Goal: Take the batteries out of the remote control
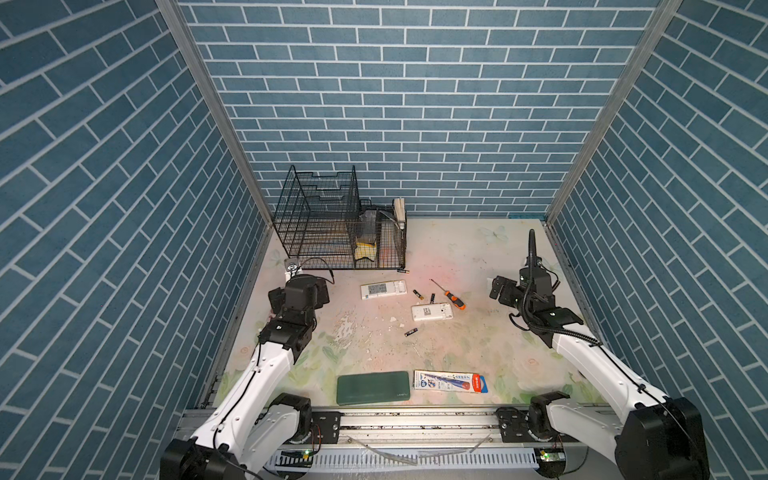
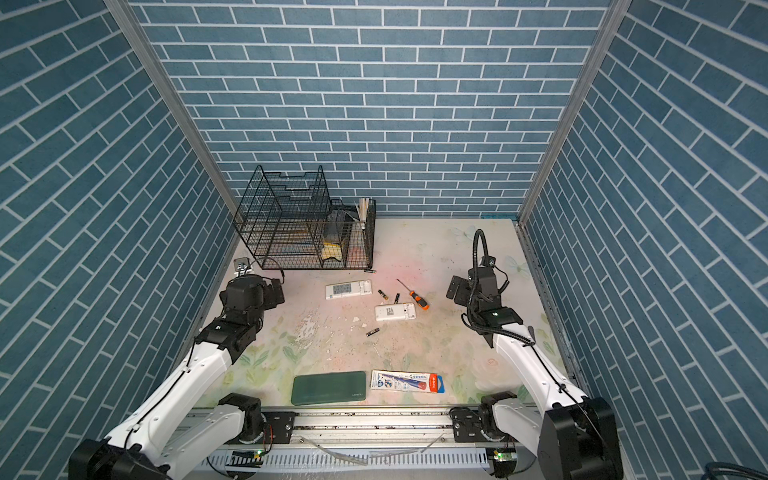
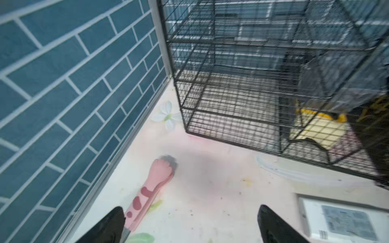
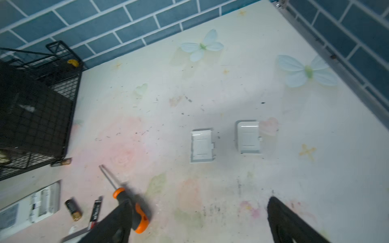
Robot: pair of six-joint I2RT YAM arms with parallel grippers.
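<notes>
1. The left pincer stands wide and holds nothing. It sits close to the left wall, just in front of the wire rack, with a pink paw-shaped stick lying along the wall edge beside one finger.
2. The right pincer is also spread wide and empty. It hovers near the right side of the bench, apart from the screwdriver.
3. Four batteries lie loose on the bench, outside both remotes.
   - The first battery and second battery lie between the long remote and the screwdriver.
   - The third battery lies alone on the near side of the short remote.
   - The fourth battery lies just beside the rack's front edge.
4. Two white covers lie side by side, apart from each other, in the open far-right area.
5. A green case and a printed packet line the near edge, and bare bench separates them from the third battery.
</notes>
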